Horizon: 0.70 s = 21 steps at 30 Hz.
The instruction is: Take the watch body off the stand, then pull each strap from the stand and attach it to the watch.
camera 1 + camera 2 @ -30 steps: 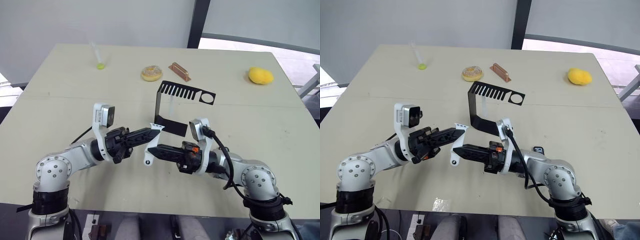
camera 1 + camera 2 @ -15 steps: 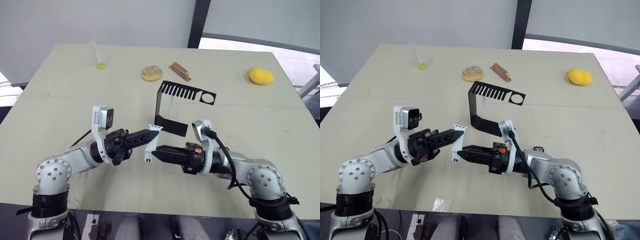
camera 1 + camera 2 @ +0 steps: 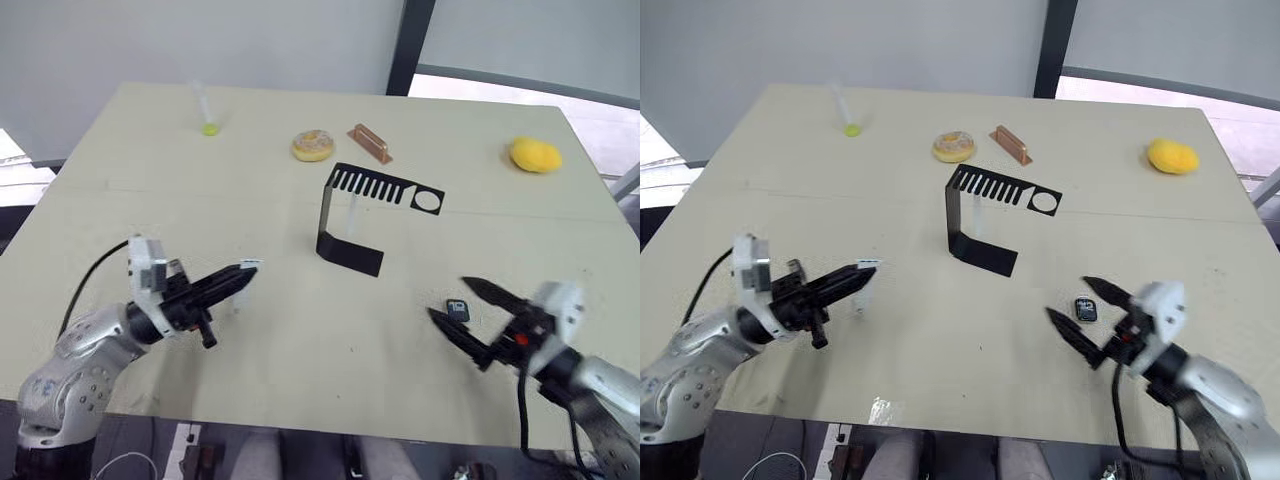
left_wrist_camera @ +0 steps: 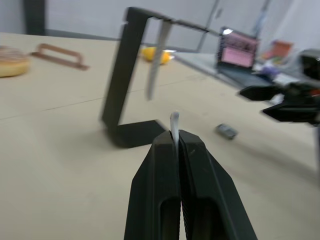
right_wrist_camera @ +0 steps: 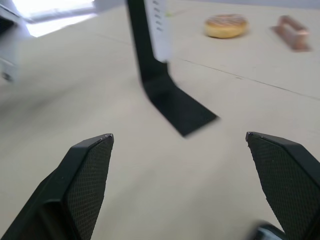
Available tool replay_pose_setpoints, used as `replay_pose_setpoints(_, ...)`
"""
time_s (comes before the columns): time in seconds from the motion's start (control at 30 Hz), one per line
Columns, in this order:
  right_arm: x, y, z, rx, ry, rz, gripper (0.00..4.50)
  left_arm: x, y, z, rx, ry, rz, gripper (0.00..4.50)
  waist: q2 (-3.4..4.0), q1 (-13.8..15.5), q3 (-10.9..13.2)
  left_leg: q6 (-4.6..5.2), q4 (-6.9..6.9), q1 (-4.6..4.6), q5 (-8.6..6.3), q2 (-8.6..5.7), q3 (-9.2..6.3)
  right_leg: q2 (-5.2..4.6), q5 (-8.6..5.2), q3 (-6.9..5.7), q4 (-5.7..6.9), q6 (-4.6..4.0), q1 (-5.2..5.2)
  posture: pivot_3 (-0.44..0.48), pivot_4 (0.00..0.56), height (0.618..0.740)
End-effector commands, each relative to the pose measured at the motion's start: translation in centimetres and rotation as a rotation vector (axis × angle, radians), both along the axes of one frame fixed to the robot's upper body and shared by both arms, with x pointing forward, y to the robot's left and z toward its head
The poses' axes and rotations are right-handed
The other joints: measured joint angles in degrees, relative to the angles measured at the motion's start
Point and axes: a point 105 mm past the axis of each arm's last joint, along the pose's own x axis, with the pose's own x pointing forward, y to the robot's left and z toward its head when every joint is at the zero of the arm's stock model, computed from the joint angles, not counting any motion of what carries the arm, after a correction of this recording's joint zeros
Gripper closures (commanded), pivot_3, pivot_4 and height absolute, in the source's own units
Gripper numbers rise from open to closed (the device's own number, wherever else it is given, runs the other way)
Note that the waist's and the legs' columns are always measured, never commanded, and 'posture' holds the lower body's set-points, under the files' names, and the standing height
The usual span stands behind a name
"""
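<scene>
Worktop (image 3: 300, 200): pale beige, carrying all items listed.

Stand (image 3: 352, 222): black C-shaped bracket, upright near the worktop's centre, foot flat on the surface, slotted top plate with a round hole above. One white strap (image 3: 352, 212) hangs from a slot in the top plate, in front of the upright back.

Watch body (image 3: 458, 310): small black case lying flat on the worktop, well to the right of the stand and off it, just beside the right tool.

Left tool (image 3: 240, 274): low over the worktop's near left, well apart from the stand, fingers pressed together on a second white strap (image 4: 174, 123), whose end sticks out past the fingertips.

Right tool (image 3: 465, 314): near right of the worktop, fingers spread wide, gripping nothing; one finger passes just beyond the watch body, the other on its near side.

Other items along the far side: yellow-green-tipped clear tube (image 3: 206, 110) at far left; doughnut (image 3: 313, 145) and copper-coloured block (image 3: 369, 143) behind the stand; yellow lemon-like object (image 3: 535, 154) at far right.
</scene>
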Motion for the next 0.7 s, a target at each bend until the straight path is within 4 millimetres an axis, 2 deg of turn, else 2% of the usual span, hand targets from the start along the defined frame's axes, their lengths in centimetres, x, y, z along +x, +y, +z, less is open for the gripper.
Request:
replay_pose_setpoints(0.03,-2.5,-4.4,-0.7,-0.146,-0.067,-0.163,0.02,-0.1,4.1,-0.6,0.105,-0.075,0.178,4.5,0.0,-0.12,0.0,0.0,-0.06,0.03,0.0,0.02,0.01,0.01,0.0,0.0,-0.05,0.0,0.03,0.0,0.15,0.74)
replay_pose_setpoints(0.1,-4.6,-7.5,-2.4,-0.196,-0.027,-0.297,0.02,-0.4,6.5,-1.4,0.134,-0.074,0.272,4.5,-0.02,-0.22,-0.01,0.04,-0.07,0.04,-0.03,0.02,0.01,-0.03,0.0,0.02,-0.06,-0.01,0.04,0.0,0.15,0.74)
replay_pose_setpoints(0.2,-7.0,-10.6,-4.0,-0.216,0.015,-0.447,0.02,-1.0,9.2,-2.2,0.156,-0.065,0.375,4.5,-0.02,-0.46,-0.01,0.08,-0.09,0.12,-0.06,0.01,0.05,-0.13,0.01,0.05,-0.03,-0.04,0.11,0.0,0.15,0.74)
replay_pose_setpoints(0.33,-9.3,-13.5,-5.1,-0.208,0.039,-0.6,0.02,-1.2,11.2,-2.4,0.163,-0.068,0.445,4.5,-0.02,-0.61,-0.01,0.08,-0.17,0.19,-0.06,0.04,0.07,-0.19,-0.03,0.06,0.07,-0.17,0.1,0.0,0.15,0.74)
replay_pose_setpoints(0.47,-10.2,-14.6,-5.5,-0.202,0.036,-0.667,0.02,-1.1,10.8,-1.8,0.156,-0.071,0.417,4.5,-0.01,-0.45,-0.01,0.07,-0.19,0.19,-0.06,0.04,0.07,-0.25,-0.06,0.03,0.12,-0.22,0.06,0.0,0.15,0.74)
replay_pose_setpoints(0.5,-10.1,-14.5,-5.5,-0.186,0.026,-0.674,0.02,-1.0,10.1,-1.7,0.157,-0.073,0.386,4.5,0.0,-0.42,-0.02,0.06,-0.21,0.18,-0.06,0.03,0.07,-0.26,-0.06,0.03,0.12,-0.23,0.05,0.0,0.15,0.74)
replay_pose_setpoints(0.6,-8.8,-13.4,-5.1,-0.141,-0.013,-0.657,0.02,-0.3,8.1,-1.0,0.147,-0.095,0.312,4.5,0.0,-0.39,-0.02,0.06,-0.25,0.18,-0.06,0.03,0.07,-0.27,-0.07,0.01,0.12,-0.23,0.03,0.0,0.15,0.74)
replay_pose_setpoints(0.7,-6.7,-11.5,-4.1,-0.092,-0.06,-0.62,0.02,0.5,5.6,0.2,0.155,-0.136,0.209,4.5,0.02,-0.44,-0.01,0.04,-0.21,0.18,-0.04,0.01,0.07,-0.28,-0.06,0.01,0.18,-0.22,0.03,0.0,0.15,0.74)
